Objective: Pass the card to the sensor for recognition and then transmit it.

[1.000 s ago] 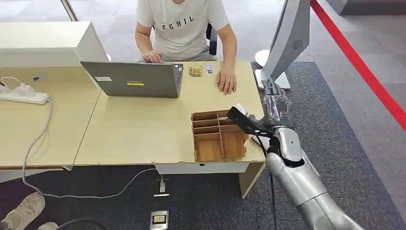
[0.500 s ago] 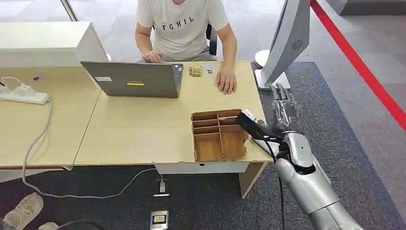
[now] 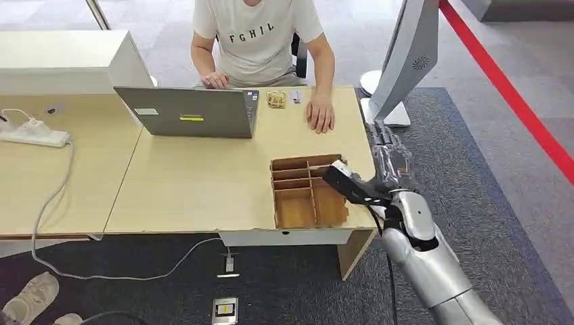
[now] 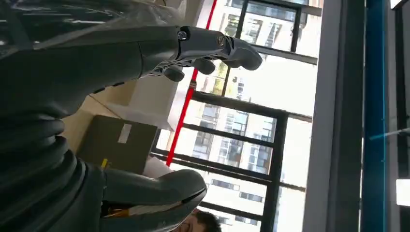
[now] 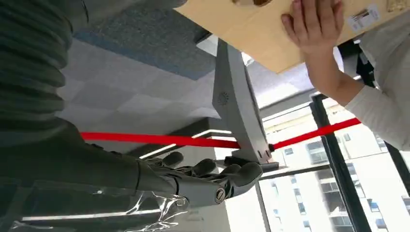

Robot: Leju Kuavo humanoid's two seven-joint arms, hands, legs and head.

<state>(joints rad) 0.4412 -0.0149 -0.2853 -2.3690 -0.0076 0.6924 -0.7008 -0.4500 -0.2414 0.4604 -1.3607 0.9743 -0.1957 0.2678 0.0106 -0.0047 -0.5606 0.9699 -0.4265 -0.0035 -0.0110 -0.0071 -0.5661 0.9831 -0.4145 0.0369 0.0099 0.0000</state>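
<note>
Dark grey and wrapped in clear plastic, the right hand [image 3: 391, 157] hangs just off the counter's [image 3: 203, 183] edge at 3 o'clock, fingers [image 5: 227, 176] straight, slightly apart, holding nothing. The left hand [image 4: 145, 121] has thumb and fingers spread wide around empty air. A wooden divided tray [image 3: 308, 191] sits near the right hand at its 9 o'clock. A person's hand [image 3: 319, 114] rests flat at the tray's 12 o'clock, beside a laptop [image 3: 186, 112]. I cannot tell where the card is.

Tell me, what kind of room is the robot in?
Probably an office: a person works at a laptop on a wooden desk, with a power strip and carpet floor.
</note>
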